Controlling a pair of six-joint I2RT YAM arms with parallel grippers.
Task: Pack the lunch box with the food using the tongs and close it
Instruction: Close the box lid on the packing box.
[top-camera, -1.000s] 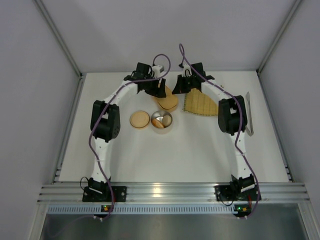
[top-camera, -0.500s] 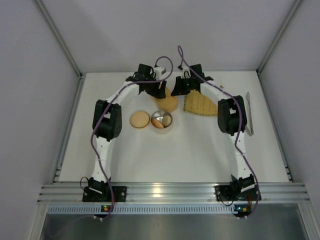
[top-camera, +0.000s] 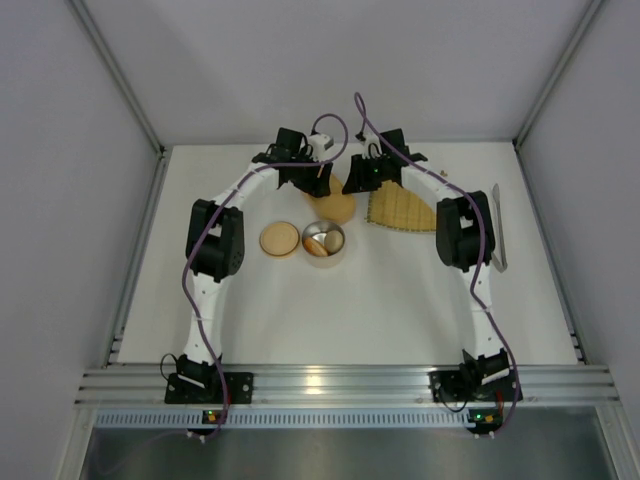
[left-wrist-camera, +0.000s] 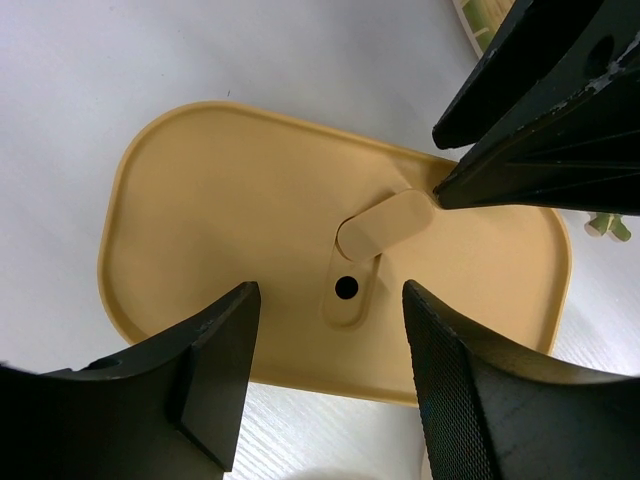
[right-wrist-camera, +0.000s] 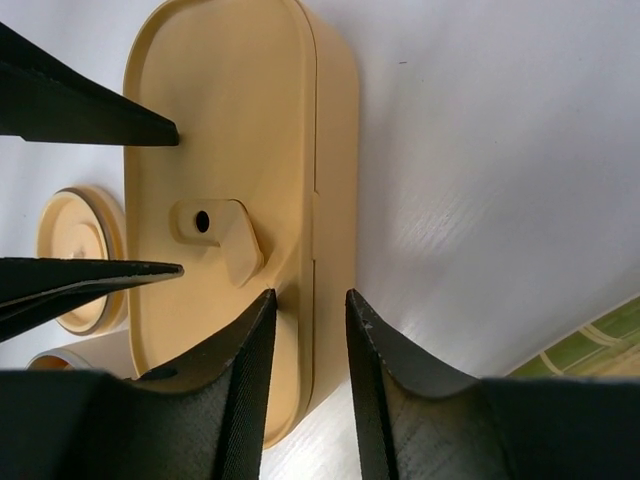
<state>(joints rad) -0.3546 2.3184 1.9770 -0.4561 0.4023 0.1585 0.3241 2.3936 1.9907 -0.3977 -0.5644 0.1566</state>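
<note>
Hovering over the lidded lunch box (top-camera: 335, 206), left gripper (left-wrist-camera: 328, 292) jaws spread wide above the lid tab (left-wrist-camera: 385, 222). Right gripper (right-wrist-camera: 310, 297) jaws a narrow gap apart over the box's long edge, pinching nothing. The tongs (top-camera: 497, 228) lie just right of the mat (top-camera: 400, 210).

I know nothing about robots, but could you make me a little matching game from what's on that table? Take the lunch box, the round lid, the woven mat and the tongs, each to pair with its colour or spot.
1. lunch box
2. round lid
3. woven mat
4. tongs

a. lies flat just left of the shiny pot
b. silvery, farthest to the right
c. oval and tan, its own lid on
d. green-yellow, just right of the lunch box

Pairs: 1-c, 2-a, 3-d, 4-b
</note>
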